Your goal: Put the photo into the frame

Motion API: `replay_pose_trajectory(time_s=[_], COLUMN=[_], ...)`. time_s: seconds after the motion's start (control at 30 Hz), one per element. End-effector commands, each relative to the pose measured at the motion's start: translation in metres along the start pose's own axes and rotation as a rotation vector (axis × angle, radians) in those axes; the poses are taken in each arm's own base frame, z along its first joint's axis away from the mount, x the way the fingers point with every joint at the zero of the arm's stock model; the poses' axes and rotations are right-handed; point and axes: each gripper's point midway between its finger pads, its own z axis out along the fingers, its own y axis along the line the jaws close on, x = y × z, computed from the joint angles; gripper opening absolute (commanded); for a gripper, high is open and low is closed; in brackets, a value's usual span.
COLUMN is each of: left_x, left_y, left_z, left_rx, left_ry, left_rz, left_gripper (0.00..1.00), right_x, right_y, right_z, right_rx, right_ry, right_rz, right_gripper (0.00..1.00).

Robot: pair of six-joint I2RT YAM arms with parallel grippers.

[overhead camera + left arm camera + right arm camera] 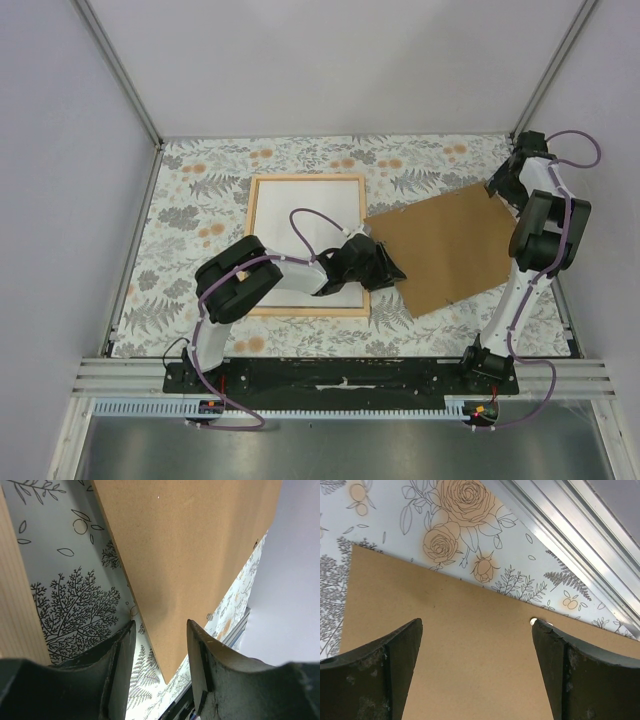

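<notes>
The light wood frame point(252, 245) lies flat on the floral table, left of centre. A white sheet point(300, 225) fills it, apparently the photo lying face down; no printed side shows. My left gripper point(396, 270) hovers at the frame's near right corner, pointing towards the brown backing board point(445, 250). In the left wrist view the gripper point(160, 630) is open and holds nothing. The board's corner point(190, 555) shows beyond the fingers, and a strip of the frame point(15, 605) shows at the left. My right gripper point(500, 185) is wide open above the board's far right edge point(470, 645).
The backing board lies tilted to the right of the frame, its left corner close to the frame's right side. A small white tab point(534, 621) sits at the board's edge. Aluminium rails border the table at its sides and front. Grey walls enclose the table.
</notes>
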Motion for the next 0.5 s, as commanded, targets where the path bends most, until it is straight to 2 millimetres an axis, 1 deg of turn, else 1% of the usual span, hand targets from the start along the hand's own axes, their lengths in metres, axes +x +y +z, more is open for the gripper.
replay_pose_trajectory(time_s=[0.0, 0.27, 0.47], left_x=[-0.004, -0.007, -0.008], left_y=[-0.010, -0.014, -0.007], left_z=[0.000, 0.007, 0.011], left_rx=[0.044, 0.087, 0.098], left_ry=[-0.005, -0.029, -0.051], left_rz=[0.023, -0.020, -0.082], left_gripper=[0.52, 0.51, 0.49], right_x=[-0.002, 0.007, 0.014], right_y=[-0.002, 0.000, 0.002], right_z=[0.007, 0.012, 0.017], right_rx=[0.001, -0.015, -0.030], right_ry=[0.034, 0.067, 0.095], right_rz=[-0.040, -0.051, -0.059], right_gripper=[0.98, 0.97, 0.97])
